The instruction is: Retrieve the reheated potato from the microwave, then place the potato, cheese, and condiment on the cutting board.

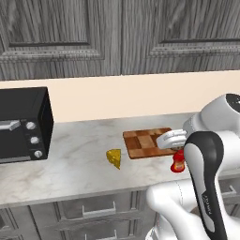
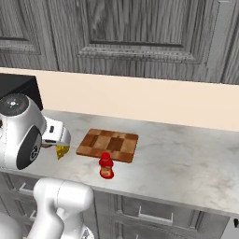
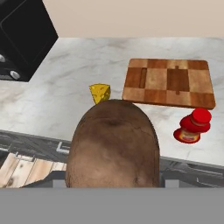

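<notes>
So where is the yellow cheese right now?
The cheese sits on the counter, just left of the cutting board in the left base view, with the red bottle further right and the black toaster oven far to its left.

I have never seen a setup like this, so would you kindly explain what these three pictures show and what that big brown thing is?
This is a simulated kitchen with a white robot arm. Two pictures come from cameras behind the arm, on its left and right sides, looking over the marble counter. The third comes from a camera on the hand itself. On the counter lie a checkered cutting board with nothing on it, a yellow cheese wedge, a red condiment bottle and a black toaster oven. The large brown shape is the potato, held in the gripper right in front of that hand camera.
</notes>
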Robot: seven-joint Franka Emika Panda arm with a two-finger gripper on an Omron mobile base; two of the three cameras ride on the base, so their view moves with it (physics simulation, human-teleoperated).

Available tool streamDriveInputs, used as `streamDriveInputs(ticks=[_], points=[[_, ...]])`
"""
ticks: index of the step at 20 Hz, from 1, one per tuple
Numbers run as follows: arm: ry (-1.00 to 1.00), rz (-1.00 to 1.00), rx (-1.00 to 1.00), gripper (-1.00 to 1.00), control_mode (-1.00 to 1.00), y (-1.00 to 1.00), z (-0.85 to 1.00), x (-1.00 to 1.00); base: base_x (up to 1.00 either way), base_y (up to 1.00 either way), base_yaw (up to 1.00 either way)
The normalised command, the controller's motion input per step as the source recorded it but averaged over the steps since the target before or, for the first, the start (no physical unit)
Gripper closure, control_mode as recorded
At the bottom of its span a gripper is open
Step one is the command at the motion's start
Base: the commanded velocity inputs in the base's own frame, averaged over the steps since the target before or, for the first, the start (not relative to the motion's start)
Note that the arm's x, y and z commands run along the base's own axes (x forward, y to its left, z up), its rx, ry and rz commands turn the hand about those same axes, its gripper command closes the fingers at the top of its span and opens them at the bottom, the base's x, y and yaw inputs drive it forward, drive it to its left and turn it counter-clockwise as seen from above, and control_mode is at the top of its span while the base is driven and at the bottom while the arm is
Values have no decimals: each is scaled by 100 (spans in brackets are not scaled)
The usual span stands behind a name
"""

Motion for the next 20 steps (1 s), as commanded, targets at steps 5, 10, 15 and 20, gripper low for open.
streamDriveInputs(ticks=[5, 10, 15, 20], points=[[0, 0, 0, 100, -100, 0, 0, 0, 0, 0, 0], [0, 0, 0, 100, -100, 0, 0, 0, 0, 0, 0], [2, 0, 0, 100, -100, 0, 0, 1, 0, 0, 0], [3, -4, -2, 100, -100, 0, -11, 30, 0, 0, 0]])
